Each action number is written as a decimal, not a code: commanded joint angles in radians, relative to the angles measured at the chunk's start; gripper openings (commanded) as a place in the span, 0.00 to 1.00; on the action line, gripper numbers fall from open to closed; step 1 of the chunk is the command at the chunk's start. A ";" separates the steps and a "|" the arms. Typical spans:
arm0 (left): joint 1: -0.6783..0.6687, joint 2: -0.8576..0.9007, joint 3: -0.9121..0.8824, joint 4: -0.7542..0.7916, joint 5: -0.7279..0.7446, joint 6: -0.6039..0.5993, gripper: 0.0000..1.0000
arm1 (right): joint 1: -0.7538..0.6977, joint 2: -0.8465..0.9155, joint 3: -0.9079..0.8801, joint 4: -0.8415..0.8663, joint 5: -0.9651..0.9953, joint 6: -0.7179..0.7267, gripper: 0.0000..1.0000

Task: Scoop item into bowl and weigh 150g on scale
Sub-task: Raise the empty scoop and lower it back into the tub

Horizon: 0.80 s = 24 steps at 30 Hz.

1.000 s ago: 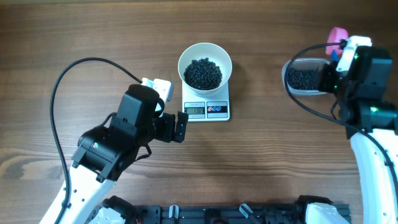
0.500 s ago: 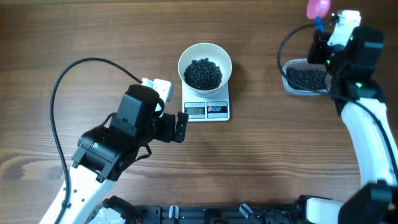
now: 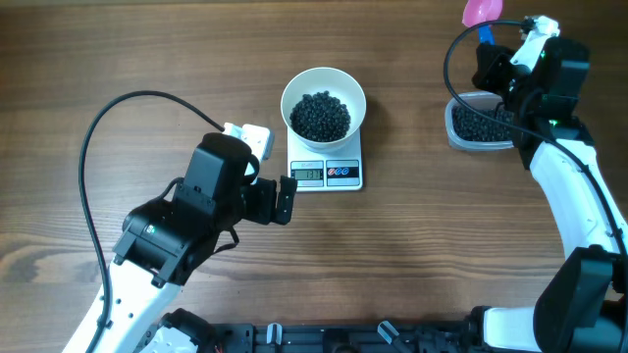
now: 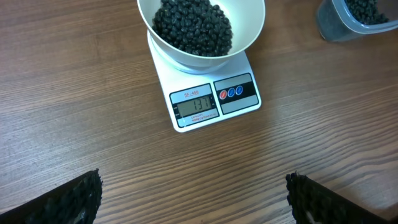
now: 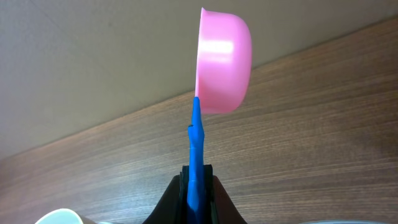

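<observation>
The white bowl (image 3: 324, 105) stands on the white scale (image 3: 327, 172), with a heap of black beads (image 3: 321, 115) inside; the left wrist view shows the same bowl (image 4: 202, 34), beads (image 4: 193, 28) and scale (image 4: 211, 99). My left gripper (image 3: 286, 199) hangs open just left of the scale's front, its fingertips (image 4: 74, 196) wide apart over bare wood. My right gripper (image 3: 494, 44) is shut on the blue handle (image 5: 196, 168) of a pink scoop (image 5: 221, 62), held high at the table's far right edge; the scoop (image 3: 482, 12) is turned on its side. More beads (image 3: 481, 123) lie in a clear tub (image 3: 453, 134) below that arm.
A black cable (image 3: 128, 108) loops over the table behind the left arm. Another cable (image 3: 449, 59) arcs from the right arm beside the tub. A wall runs behind the table's far edge in the right wrist view.
The right arm has lifted the scoop from over the tub and swung it back and left, toward the far edge. The left arm, bowl and scale have not moved.
</observation>
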<state>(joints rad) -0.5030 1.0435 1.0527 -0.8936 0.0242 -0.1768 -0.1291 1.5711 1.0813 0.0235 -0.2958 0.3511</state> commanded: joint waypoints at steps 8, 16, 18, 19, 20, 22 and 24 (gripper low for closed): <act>-0.004 -0.002 0.000 0.002 0.005 0.015 1.00 | -0.003 -0.111 0.009 -0.035 0.035 -0.119 0.04; -0.004 -0.002 0.000 0.002 0.005 0.015 1.00 | -0.006 -0.339 0.015 -0.624 0.124 -0.430 0.04; -0.004 -0.002 0.000 0.002 0.005 0.015 1.00 | -0.011 -0.344 0.014 -0.740 0.225 -0.589 0.04; -0.004 -0.002 0.000 0.002 0.005 0.015 1.00 | -0.011 -0.342 0.014 -0.771 0.312 -0.655 0.04; -0.004 -0.002 0.000 0.002 0.005 0.015 1.00 | -0.011 -0.336 0.014 -0.799 0.391 -0.719 0.04; -0.004 -0.002 0.000 0.002 0.005 0.015 1.00 | -0.011 -0.313 0.014 -0.877 0.475 -0.850 0.04; -0.004 -0.002 0.000 0.002 0.005 0.015 1.00 | -0.011 -0.282 0.014 -0.902 0.486 -0.852 0.04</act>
<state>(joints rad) -0.5034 1.0443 1.0527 -0.8936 0.0246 -0.1768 -0.1349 1.2560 1.0958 -0.8680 0.0906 -0.3862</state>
